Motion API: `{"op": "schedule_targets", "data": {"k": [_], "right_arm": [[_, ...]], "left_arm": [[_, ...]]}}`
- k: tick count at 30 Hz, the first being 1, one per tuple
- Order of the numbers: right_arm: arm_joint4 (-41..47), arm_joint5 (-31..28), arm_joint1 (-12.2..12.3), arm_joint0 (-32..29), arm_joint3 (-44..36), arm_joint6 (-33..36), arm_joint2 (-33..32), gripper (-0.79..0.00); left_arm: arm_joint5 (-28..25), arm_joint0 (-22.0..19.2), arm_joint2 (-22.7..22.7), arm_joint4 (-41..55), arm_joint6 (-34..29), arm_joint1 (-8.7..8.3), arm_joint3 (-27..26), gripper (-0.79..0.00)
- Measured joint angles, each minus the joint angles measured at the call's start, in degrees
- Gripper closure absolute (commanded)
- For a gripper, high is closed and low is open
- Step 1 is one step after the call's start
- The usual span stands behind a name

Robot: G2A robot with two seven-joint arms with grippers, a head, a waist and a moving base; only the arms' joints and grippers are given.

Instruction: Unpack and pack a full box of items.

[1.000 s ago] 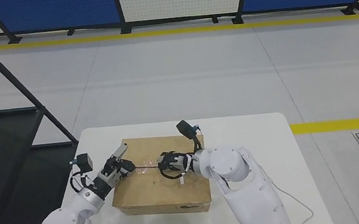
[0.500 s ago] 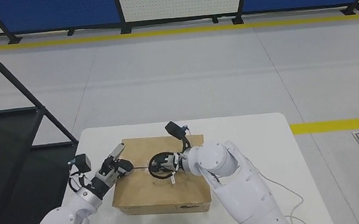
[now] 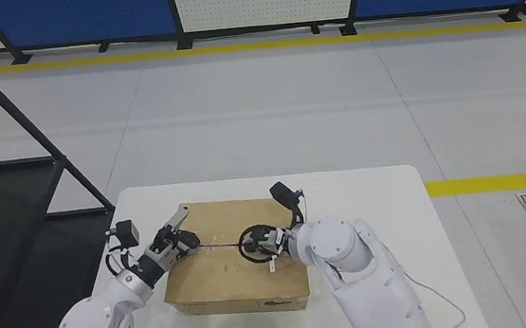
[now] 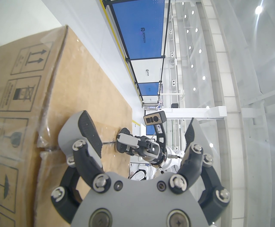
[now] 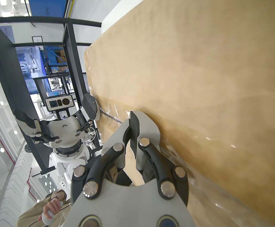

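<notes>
A closed cardboard box (image 3: 235,273) stands in the middle of the white table, its top flaps meeting at a taped seam (image 3: 216,248). My right gripper (image 3: 249,242) rests on the box top at the seam, fingers shut together with nothing visible between them (image 5: 131,120). My left gripper (image 3: 180,237) is at the box's left edge and open. In the left wrist view one of its fingers (image 4: 89,133) lies on the box top (image 4: 86,75) near the seam's end, while the other is in the air. The right gripper (image 4: 123,143) faces it across the lid.
The white table (image 3: 382,210) has free surface to the right of the box and a narrow strip in front. A black metal frame (image 3: 18,188) stands off the table's left side. Printed handling symbols (image 4: 23,90) mark the box's left wall.
My right gripper slid left along the seam toward the left gripper, then came back right to about where it began. The left gripper only shifted slightly at the box edge.
</notes>
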State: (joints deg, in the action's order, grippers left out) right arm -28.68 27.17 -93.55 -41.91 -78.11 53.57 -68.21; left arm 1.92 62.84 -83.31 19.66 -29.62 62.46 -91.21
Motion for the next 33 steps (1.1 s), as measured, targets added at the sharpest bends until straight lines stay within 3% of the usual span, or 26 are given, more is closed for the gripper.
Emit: {"op": "schedule_targets", "data": {"k": [11,20,27,33], "right_arm": [[-3.82,5.27,2.71,-10.28,-14.59,0.29,-7.43,0.000],[-1.58,4.84,4.21,-15.37,-19.40,-0.95,-13.57,0.000],[1.37,2.07,4.63,-16.31,-21.03,-4.07,-13.99,0.000],[5.00,-2.40,4.34,-14.89,-21.36,-6.26,-9.26,0.000]], "left_arm": [[0.12,-1.07,0.92,-0.29,-0.90,0.17,0.88,-0.785],[0.26,-1.58,1.17,-0.78,-1.30,0.22,0.99,-0.785],[-0.87,-1.51,0.28,-0.09,-0.32,0.27,0.25,-0.785],[-2.76,-0.07,-4.30,5.31,3.27,0.27,-2.50,-0.785]]}}
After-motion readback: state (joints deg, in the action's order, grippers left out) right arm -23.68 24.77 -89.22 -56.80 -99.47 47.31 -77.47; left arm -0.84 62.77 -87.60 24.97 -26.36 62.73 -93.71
